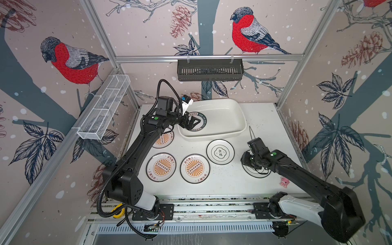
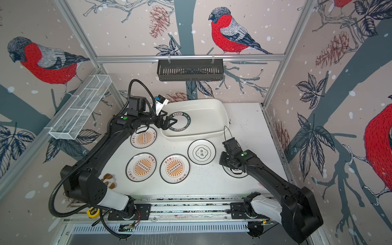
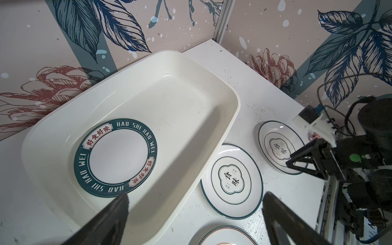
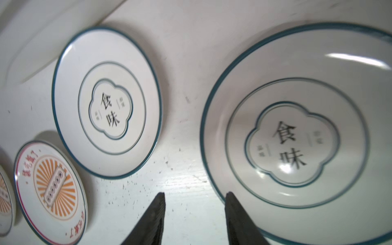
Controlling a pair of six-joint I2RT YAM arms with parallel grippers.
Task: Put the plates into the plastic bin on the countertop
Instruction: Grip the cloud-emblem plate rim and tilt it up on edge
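A round white plate with a dark teal lettered ring (image 3: 115, 158) lies flat on the floor of the large, shallow, cream-white plastic bin (image 1: 239, 110). It is ahead of and well below the left hand (image 1: 195, 124). That hand's fingers are spread wide with nothing between them, and their tips are well clear of the plate. The rest of the bin floor beyond the left hand is bare.

The bin stands on the flat white speckled counter (image 1: 261, 127). Just outside its wall, between the two hands, sits a round white plate with a black quatrefoil emblem (image 1: 220, 152). A second quatrefoil plate (image 4: 297, 137) lies beneath the right hand (image 4: 195, 194). That hand points down with its fingers partly spread and pinching nothing, one tip at this plate's dark rim and the other over bare counter.

Three round white plates with orange sunburst centres rest on the counter behind the left hand. One (image 1: 163, 139) is partly hidden under its arm. The other two (image 1: 161, 167) (image 1: 195, 168) lie side by side, apart from each other.

A black slotted rack (image 1: 210, 70) and a white wire mesh basket (image 1: 104, 108) hang on the walls, well apart from both hands.
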